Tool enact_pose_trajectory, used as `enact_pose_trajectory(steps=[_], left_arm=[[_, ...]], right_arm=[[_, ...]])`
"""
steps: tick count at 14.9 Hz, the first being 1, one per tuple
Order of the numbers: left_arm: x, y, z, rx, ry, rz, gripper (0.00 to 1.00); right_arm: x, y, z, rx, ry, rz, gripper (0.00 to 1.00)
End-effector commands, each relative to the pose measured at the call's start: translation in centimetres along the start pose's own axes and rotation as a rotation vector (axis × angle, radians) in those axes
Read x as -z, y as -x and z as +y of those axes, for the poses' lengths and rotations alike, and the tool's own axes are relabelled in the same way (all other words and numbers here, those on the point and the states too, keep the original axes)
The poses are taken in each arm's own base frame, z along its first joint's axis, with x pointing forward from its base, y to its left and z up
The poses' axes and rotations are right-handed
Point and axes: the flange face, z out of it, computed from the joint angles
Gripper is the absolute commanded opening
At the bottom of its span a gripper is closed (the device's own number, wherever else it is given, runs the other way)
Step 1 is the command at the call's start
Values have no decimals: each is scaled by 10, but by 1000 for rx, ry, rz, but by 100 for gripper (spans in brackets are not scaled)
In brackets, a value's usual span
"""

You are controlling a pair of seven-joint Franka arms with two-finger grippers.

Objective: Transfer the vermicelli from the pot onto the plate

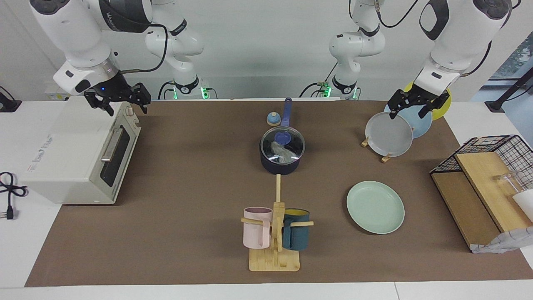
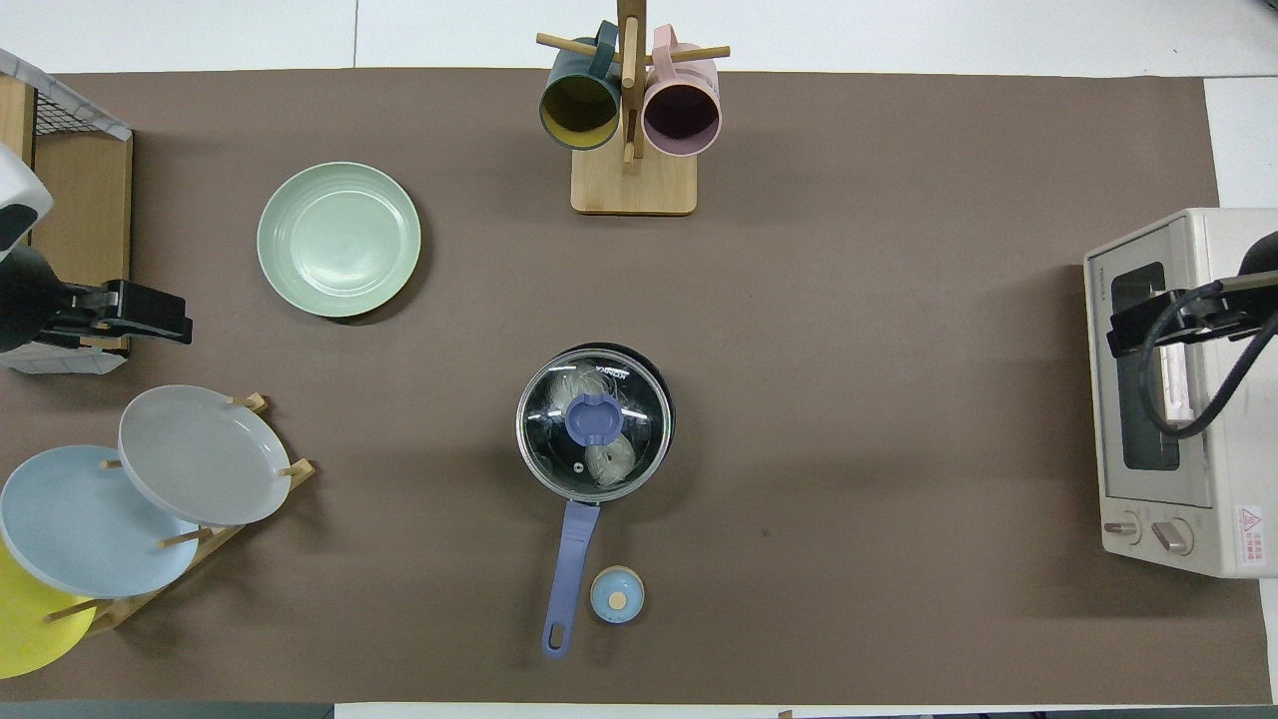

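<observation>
The dark navy pot [image 1: 281, 166] stands mid-table with its long blue handle [image 1: 287, 111] pointing toward the robots. A glass lid with a blue knob [image 1: 283, 138] sits on it. The vermicelli [image 1: 285, 153] shows through the glass as a whitish bundle inside the pot, also in the overhead view [image 2: 608, 460]. The mint-green plate [image 1: 375, 207] lies empty, farther from the robots, toward the left arm's end. My left gripper [image 1: 407, 114] hangs open and empty near the plate rack. My right gripper [image 1: 127, 108] hangs open and empty over the toaster oven.
A white toaster oven [image 1: 70, 158] stands at the right arm's end. A wooden mug tree [image 1: 275, 233] holds a pink and a teal mug. A rack holds grey [image 1: 389, 135], light blue and yellow plates. A small blue round object [image 1: 273, 119] lies beside the pot handle. A wire basket [image 1: 491, 146] stands at the left arm's end.
</observation>
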Motion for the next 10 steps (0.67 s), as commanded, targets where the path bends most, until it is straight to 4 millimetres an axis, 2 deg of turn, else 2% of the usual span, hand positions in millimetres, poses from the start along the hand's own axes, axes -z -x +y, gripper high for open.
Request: enact_pose_trajectory(steps=[1,10], left_arm=[[6,6,-2,4,13,2,100],[5,6,-3,6,13,1,100]], right_arm=[[1,2,4,20,-4,11,100],[4,4,-9,40,-8,8,100]])
